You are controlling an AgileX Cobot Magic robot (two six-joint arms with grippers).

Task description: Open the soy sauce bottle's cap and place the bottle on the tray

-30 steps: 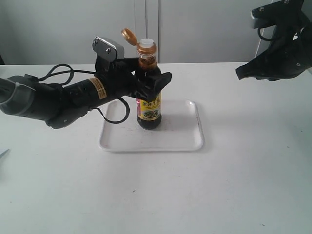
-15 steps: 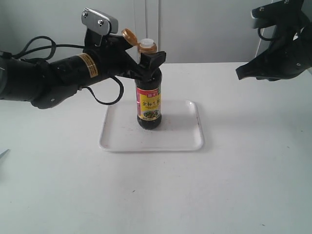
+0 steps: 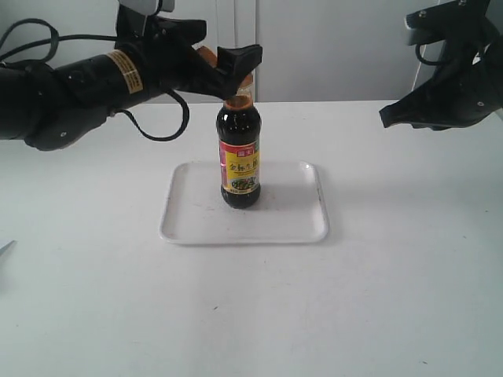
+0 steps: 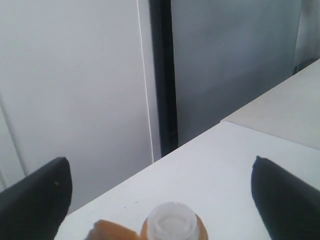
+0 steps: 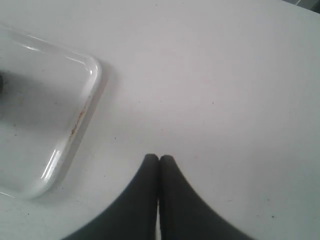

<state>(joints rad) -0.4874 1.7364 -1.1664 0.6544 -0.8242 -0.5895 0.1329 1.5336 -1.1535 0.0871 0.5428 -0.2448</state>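
The soy sauce bottle (image 3: 240, 157) stands upright on the white tray (image 3: 295, 224), dark liquid inside and a red and yellow label on its front. Its golden cap (image 4: 112, 231) hangs flipped back on its hinge, baring the white spout (image 4: 172, 222). My left gripper (image 3: 224, 59) is open and raised level with the bottle's top, its fingers (image 4: 37, 192) spread wide on either side without touching it. My right gripper (image 5: 159, 159) is shut with nothing in it, held above the table far right of the tray (image 5: 65, 145).
The tray lies in the middle of a white table (image 3: 393, 298). A pale wall with a dark vertical seam (image 4: 162, 75) stands behind it. A small metallic thing (image 3: 4, 249) shows at the left edge.
My left gripper has risen up to the cap's height, fingers spread. The bottle stays upright on the tray. The right arm has not moved.
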